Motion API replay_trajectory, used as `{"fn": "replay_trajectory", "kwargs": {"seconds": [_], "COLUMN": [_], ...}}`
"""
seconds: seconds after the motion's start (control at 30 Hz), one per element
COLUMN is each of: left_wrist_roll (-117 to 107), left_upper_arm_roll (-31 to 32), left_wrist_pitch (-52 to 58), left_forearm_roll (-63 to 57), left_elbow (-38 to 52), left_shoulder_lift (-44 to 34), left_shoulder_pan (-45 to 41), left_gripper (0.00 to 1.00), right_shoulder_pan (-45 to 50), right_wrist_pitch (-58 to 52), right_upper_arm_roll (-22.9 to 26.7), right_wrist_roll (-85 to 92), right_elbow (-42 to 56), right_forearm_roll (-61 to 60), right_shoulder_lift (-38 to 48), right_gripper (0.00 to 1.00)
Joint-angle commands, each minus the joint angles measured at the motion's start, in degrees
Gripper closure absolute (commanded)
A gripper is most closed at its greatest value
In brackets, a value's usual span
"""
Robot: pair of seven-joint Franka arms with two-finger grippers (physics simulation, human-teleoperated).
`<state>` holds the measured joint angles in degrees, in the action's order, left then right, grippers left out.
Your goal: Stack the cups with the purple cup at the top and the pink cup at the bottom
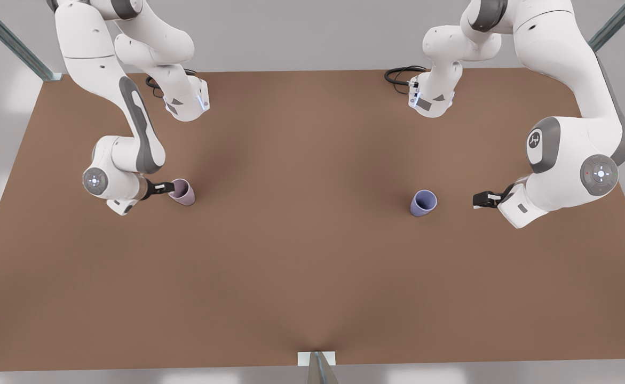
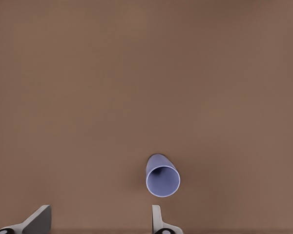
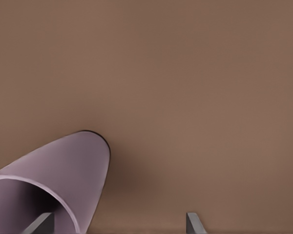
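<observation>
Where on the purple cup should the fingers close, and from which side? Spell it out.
Grip the purple cup by its wall just under the rim, coming down from above, from the front view's right, where the left gripper hovers apart from it, fingers open. The cup stands upright, mouth up and tapering toward its base, so opposite sides of the wall offer the best hold.
</observation>
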<state>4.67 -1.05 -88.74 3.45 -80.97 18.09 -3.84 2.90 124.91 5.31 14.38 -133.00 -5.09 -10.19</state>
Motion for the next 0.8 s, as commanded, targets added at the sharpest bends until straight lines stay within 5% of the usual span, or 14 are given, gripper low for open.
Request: {"fn": "replay_trajectory", "kwargs": {"seconds": [0.0,0.2,0.27,0.37,0.63,0.73,0.77], "left_wrist_roll": [-0.1,-0.1,-0.1,-0.1,-0.1,-0.1,-0.1], "left_upper_arm_roll": [0.0,0.0,0.0,0.0,0.0,0.0,0.0], "left_wrist_pitch": [0.06,0.14,0.06,-0.03,0.05,0.06,0.06], "left_forearm_roll": [-0.11,-0.02,-0.02,-0.11,-0.11,-0.11,-0.11], "left_elbow": [0.02,0.02,0.02,0.02,0.02,0.02,0.02], "left_shoulder_lift": [-0.07,-0.07,-0.07,-0.07,-0.07,-0.07,-0.07], "left_shoulder_pan": [-0.03,-0.03,0.06,0.06,-0.03,-0.03,-0.03], "left_gripper": [0.0,0.0,0.0,0.0,0.0,0.0,0.0], "right_shoulder_pan": [0.09,0.44,0.62,1.06,2.46,2.64,2.64], "right_wrist_pitch": [1.13,1.92,1.74,1.57,1.22,1.22,1.13], "right_upper_arm_roll": [0.05,-0.03,-0.03,-0.03,-0.21,-0.21,-0.21], "right_wrist_roll": [5.4,5.4,5.31,5.31,5.22,5.22,5.22], "right_elbow": [-0.07,-0.07,0.02,-0.07,-0.07,0.02,0.19], "right_forearm_roll": [-0.1,-0.98,-1.06,-3.35,-7.83,-8.1,-8.1], "right_shoulder_lift": [-0.44,-2.11,-2.29,-2.38,-2.9,-2.99,-2.9], "right_gripper": [0.0,0.03,0.26,0.39,0.45,0.79,0.79]}}
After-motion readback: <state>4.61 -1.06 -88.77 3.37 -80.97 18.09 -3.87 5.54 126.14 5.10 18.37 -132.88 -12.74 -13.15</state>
